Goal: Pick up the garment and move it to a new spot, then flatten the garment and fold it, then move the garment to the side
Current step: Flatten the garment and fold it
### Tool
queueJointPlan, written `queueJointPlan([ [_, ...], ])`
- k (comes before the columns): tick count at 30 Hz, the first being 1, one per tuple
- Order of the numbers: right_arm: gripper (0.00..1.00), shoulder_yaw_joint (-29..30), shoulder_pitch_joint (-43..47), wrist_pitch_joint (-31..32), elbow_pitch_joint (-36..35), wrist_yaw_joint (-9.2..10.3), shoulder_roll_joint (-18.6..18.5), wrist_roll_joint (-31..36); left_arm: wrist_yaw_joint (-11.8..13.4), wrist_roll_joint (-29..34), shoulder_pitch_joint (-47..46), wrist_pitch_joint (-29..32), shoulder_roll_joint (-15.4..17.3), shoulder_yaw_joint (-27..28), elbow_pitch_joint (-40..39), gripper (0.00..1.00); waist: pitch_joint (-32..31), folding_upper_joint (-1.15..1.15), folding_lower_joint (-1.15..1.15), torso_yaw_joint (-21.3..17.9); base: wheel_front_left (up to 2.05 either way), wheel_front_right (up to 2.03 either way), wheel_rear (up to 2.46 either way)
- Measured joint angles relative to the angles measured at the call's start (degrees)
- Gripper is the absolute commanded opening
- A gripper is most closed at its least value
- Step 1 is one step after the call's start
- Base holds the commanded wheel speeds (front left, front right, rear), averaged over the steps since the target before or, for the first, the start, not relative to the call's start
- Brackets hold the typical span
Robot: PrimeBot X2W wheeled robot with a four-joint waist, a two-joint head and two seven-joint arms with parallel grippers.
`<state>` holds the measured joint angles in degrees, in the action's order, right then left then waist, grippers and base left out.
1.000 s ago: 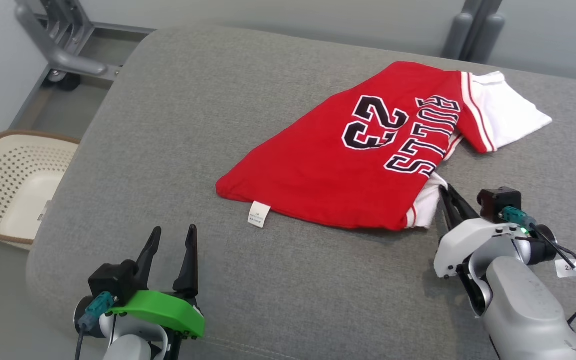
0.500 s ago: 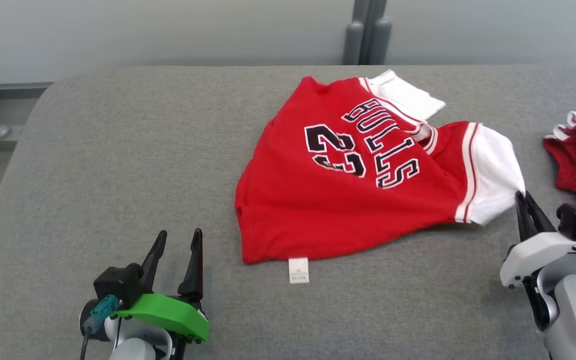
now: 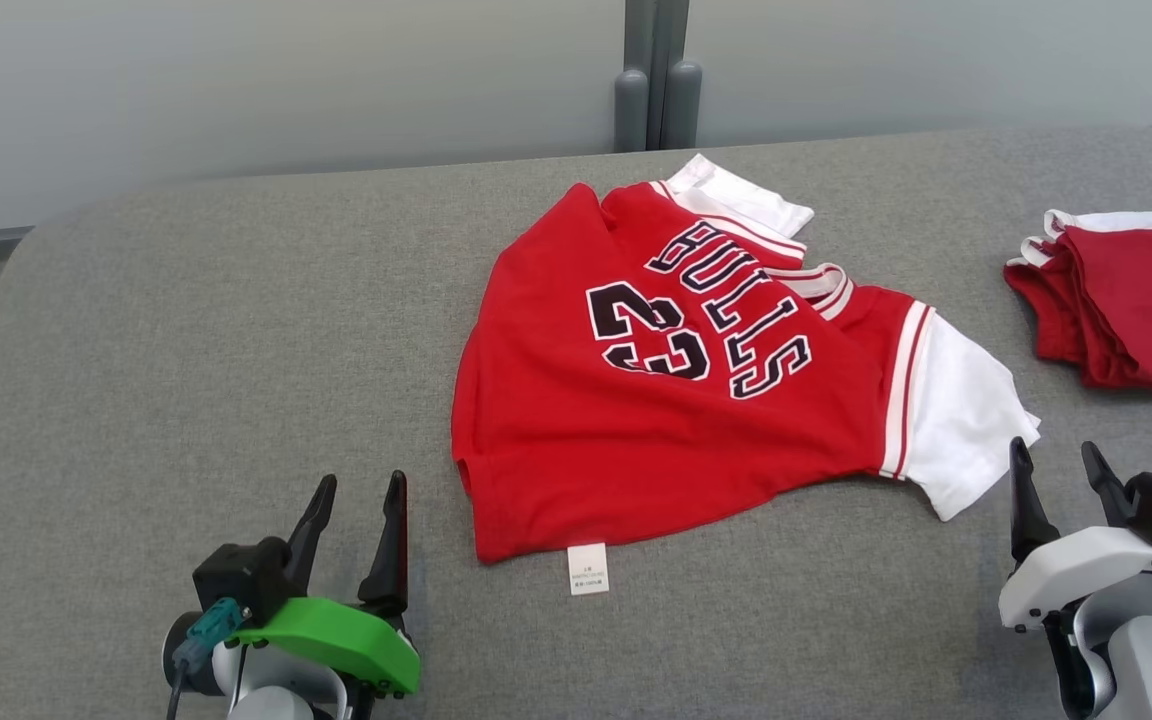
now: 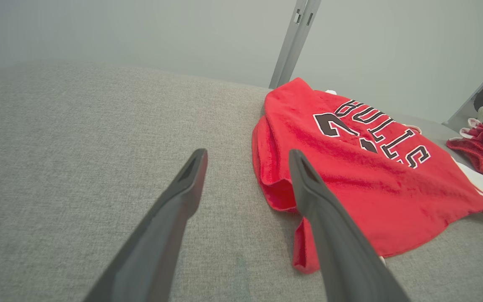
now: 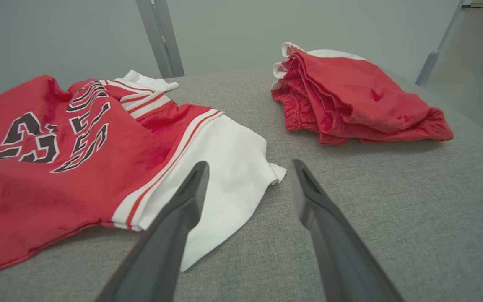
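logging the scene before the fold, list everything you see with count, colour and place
jersey: one, red with white sleeves, middle of the cushion
label: one, white, at the jersey's near hem
folded clothes: one pile, red with white trim, right side of the cushion
cushion: one, grey, under everything
post: one, grey, behind the cushion
left end effector: one, dark fingers, open, lower left
right end effector: one, dark fingers, open, by the white sleeve

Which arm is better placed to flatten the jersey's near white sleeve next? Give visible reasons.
Right. The right gripper stands open just beside the white sleeve of the jersey; the left gripper, also open, sits by the hem corner, probably a longer reach.
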<state>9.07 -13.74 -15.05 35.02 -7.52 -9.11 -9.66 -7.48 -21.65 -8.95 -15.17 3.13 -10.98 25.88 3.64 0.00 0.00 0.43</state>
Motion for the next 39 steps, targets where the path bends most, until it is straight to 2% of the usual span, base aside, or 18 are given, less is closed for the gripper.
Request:
queueJointPlan([
  [7,1.0,-1.2,1.24,0.0,-2.31,0.0,1.86,0.53,0.0,-0.36,0.13,0.0,-0.07,-0.51,1.66,1.0,0.39,0.0,0.0,-1.06,0.0,0.0,0.0],
  [12,1.0,-2.77,0.58,0.0,-3.96,0.0,2.37,0.53,0.0,-0.7,-3.22,0.0,0.13,-0.96,4.31,1.0,1.86,0.0,0.0,-2.87,0.0,0.0,0.0],
  [19,1.0,-4.24,-0.19,0.0,-5.38,0.0,2.88,0.41,0.0,-2.6,-8.44,0.0,0.93,-2.02,10.21,1.0,4.09,0.0,0.0,-5.81,0.0,0.0,0.0],
  [23,1.0,-4.52,-0.65,0.0,-5.8,0.0,3.15,0.38,0.0,-5.84,-11.63,0.0,1.21,-2.69,14.96,1.0,5.63,0.0,0.0,-7.75,0.0,0.0,0.0],
  [29,1.0,-4.54,-0.84,0.0,-6.19,0.0,3.32,0.4,0.0,-8.72,-15.54,0.0,2.74,-6.03,22.75,1.0,7.73,0.0,0.0,-9.85,0.0,0.0,0.0],
  [33,1.0,-4.55,-1.35,0.0,-6.44,0.0,3.59,0.71,-0.03,-6.05,-18.39,-0.07,4.71,-8.35,26.05,1.0,8.78,0.0,0.0,-10.55,0.0,0.0,0.0],
  [37,1.0,-4.9,-2.07,0.0,-6.55,0.0,4.1,0.92,-0.07,-5.81,-19.79,-0.15,4.38,-9.12,27.66,1.0,9.5,0.0,0.0,-10.85,0.0,0.0,0.0],
  [38,1.0,-4.99,-2.07,0.0,-6.54,0.0,4.17,0.93,-0.05,-6.28,-20.01,-0.23,4.2,-9.49,28.07,0.94,9.57,0.0,0.0,-10.9,0.0,0.0,0.0],
  [39,1.0,-5.09,-2.1,0.0,-6.52,0.0,4.19,0.98,-0.05,-6.75,-20.26,-0.29,4.05,-9.91,28.33,0.66,9.6,0.0,0.0,-10.89,0.0,0.0,0.0],
])
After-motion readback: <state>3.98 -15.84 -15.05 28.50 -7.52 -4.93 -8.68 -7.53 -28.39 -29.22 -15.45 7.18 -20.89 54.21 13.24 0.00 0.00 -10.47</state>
